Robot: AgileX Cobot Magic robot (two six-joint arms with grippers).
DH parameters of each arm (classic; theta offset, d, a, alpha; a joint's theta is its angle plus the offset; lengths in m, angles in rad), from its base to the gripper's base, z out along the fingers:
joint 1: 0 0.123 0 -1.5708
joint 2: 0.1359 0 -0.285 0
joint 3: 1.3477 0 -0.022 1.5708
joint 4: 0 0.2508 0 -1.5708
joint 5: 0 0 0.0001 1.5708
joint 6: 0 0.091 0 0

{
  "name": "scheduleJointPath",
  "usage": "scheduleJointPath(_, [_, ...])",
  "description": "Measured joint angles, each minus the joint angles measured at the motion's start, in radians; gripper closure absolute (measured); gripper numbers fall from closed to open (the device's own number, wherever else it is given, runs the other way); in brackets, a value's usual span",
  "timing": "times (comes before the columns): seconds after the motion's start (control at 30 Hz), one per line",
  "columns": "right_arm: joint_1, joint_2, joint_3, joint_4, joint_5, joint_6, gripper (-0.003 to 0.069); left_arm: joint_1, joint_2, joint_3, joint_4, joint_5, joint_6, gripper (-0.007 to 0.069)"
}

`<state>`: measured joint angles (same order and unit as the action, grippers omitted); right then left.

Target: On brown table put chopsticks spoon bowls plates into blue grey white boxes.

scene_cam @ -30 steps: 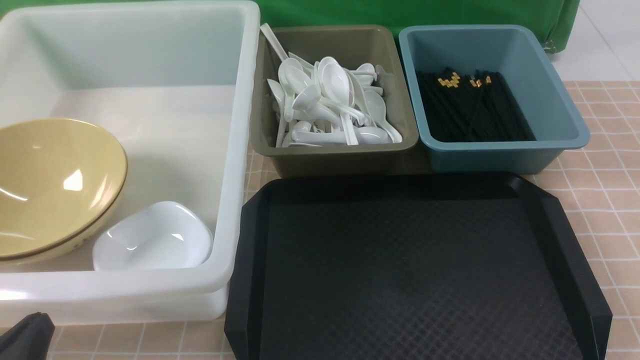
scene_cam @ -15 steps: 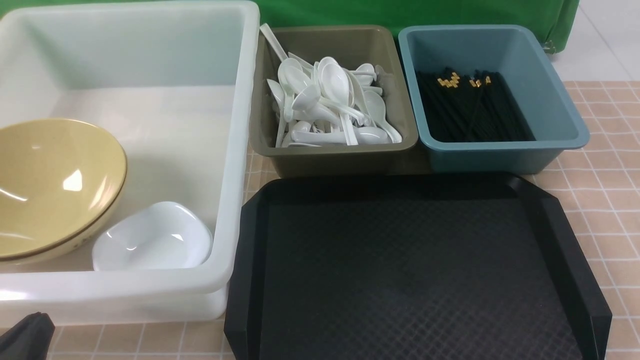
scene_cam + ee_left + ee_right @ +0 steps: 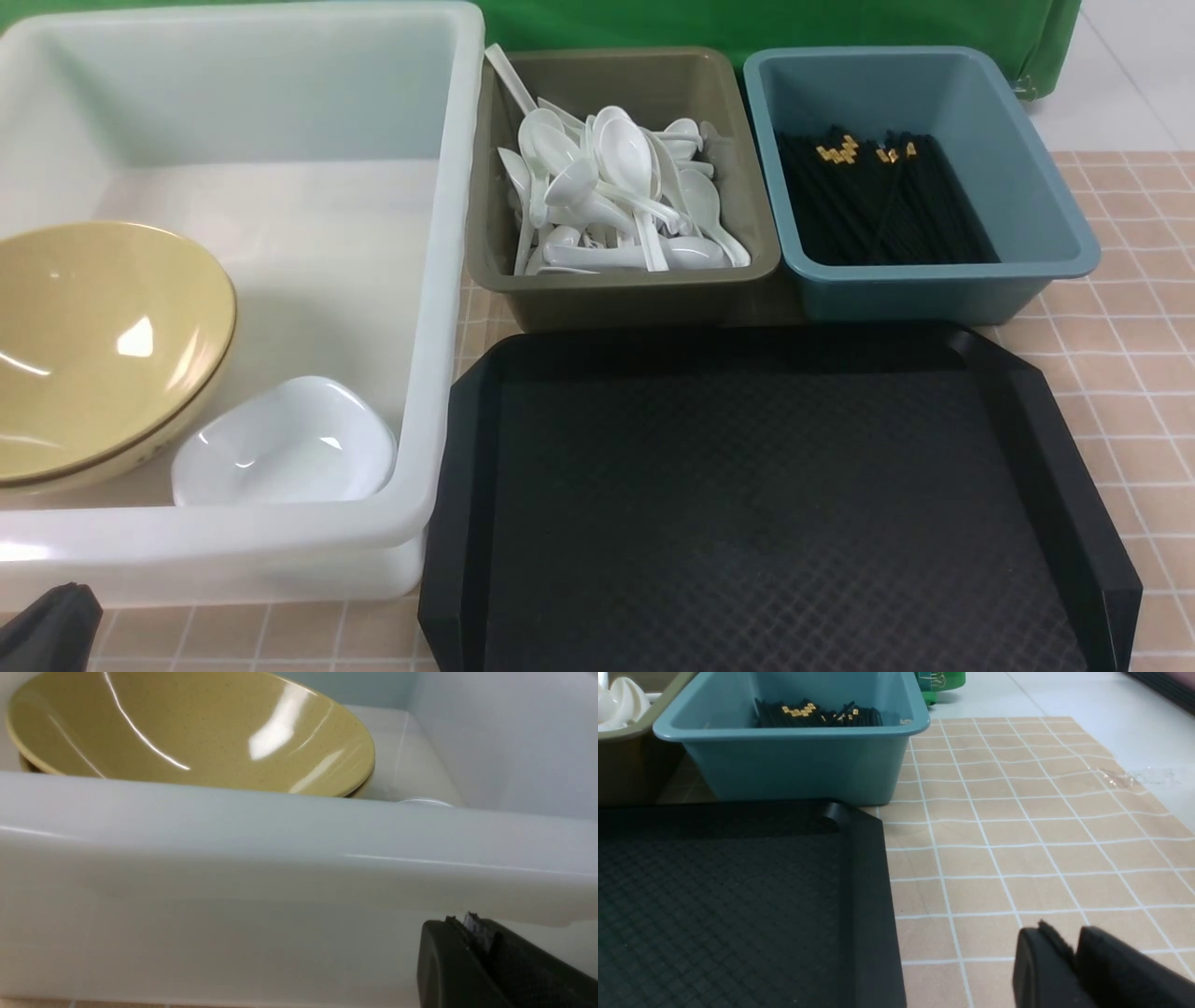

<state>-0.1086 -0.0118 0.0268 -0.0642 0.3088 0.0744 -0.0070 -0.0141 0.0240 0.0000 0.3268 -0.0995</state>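
Observation:
Stacked yellow bowls [image 3: 103,345] and a white bowl [image 3: 285,443] lie in the white box [image 3: 448,233]. The grey box [image 3: 625,294] holds several spoons [image 3: 616,196], and the blue box [image 3: 934,294] holds the chopsticks [image 3: 878,201]. My left gripper [image 3: 47,630] sits low at the near left, shut and empty, just outside the white box's front wall [image 3: 280,826], with the bowls [image 3: 187,732] beyond it. My right gripper [image 3: 1064,933] hovers over the brown table [image 3: 1017,835], to the right of the tray, jaws part open with nothing between them. The front view does not show it.
A black textured tray [image 3: 766,504] with raised edges fills the near middle, bare inside. It butts against the white box and sits just in front of the grey and blue boxes [image 3: 794,765]. A green cloth hangs behind the boxes. The table [image 3: 1120,327] ends at the right onto white floor.

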Motion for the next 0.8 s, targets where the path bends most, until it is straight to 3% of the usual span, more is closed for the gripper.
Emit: scheduleJointPath(0.8, [0.000,0.000,0.000,0.000,0.000,0.000,0.0480,0.000,0.000,0.000,0.000,0.000,0.000,0.0620])
